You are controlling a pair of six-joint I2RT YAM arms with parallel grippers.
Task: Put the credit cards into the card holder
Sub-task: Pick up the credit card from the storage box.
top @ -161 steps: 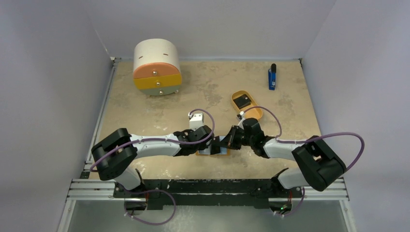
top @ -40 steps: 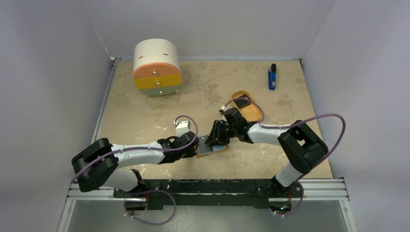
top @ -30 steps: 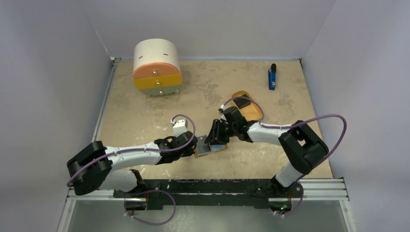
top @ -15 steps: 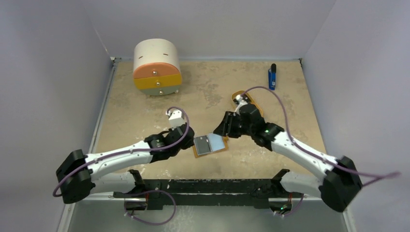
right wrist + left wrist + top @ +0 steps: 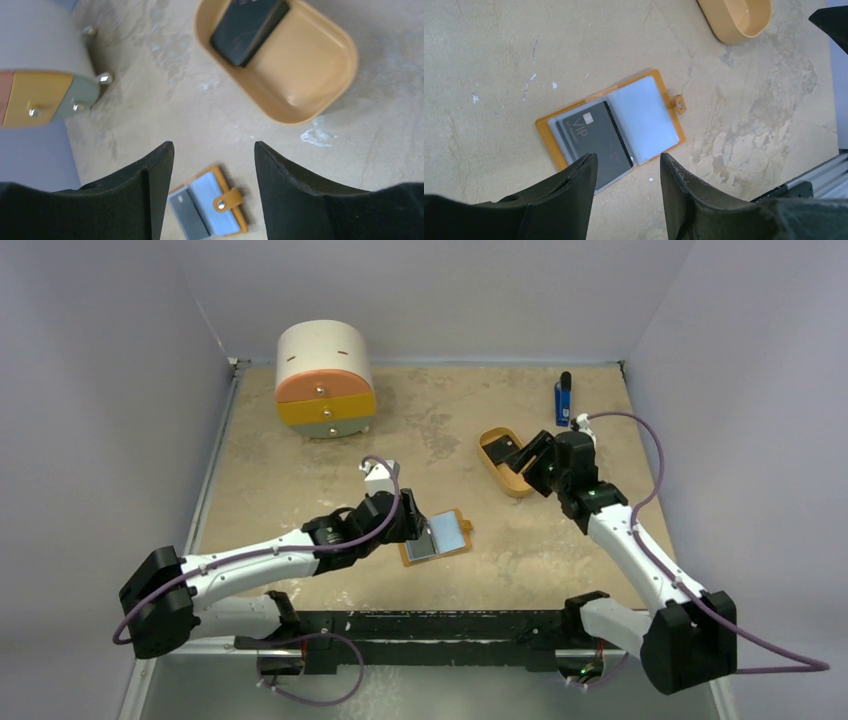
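Find the small flat orange-tan fold-over card holder (image 5: 437, 537) lying open on the mottled beige tabletop (image 5: 300, 470), grey-blue pockets up, silver snap tab on the side toward the right arm. Note one thin black rectangular credit card marked VIP (image 5: 596, 137) already seated in the pocket nearer the left arm. Look for the other thin black credit card (image 5: 248, 25) at the far end of the tan oval plastic tray (image 5: 330, 85), close against the wall. Hard to tell whether flat or propped, and whether a single card or a small stack.

Read the right gripper (image 5: 212, 150) as spread wide and empty, hovering above and just beside the tray, the card ahead of the fingertips. Read the left gripper (image 5: 628, 162) as likewise parted and holding nothing, poised over the holder's near edge, apparently not pressing on it.

Judged step: fetching the tray card with the right arm. To do it well:

- Come down with the jaws lined across the card's short width.
- Catch an edge near the wall rather than scraping along the tray floor.
- Close gently, a thin stiff card being quick to slip or flip.
- Beware of shoving the light tray sideways or tipping it.

Meanwhile, lower the left fingers onto the holder's orange border to pin it flat, keeping clear of the empty pocket beside the snap tab.
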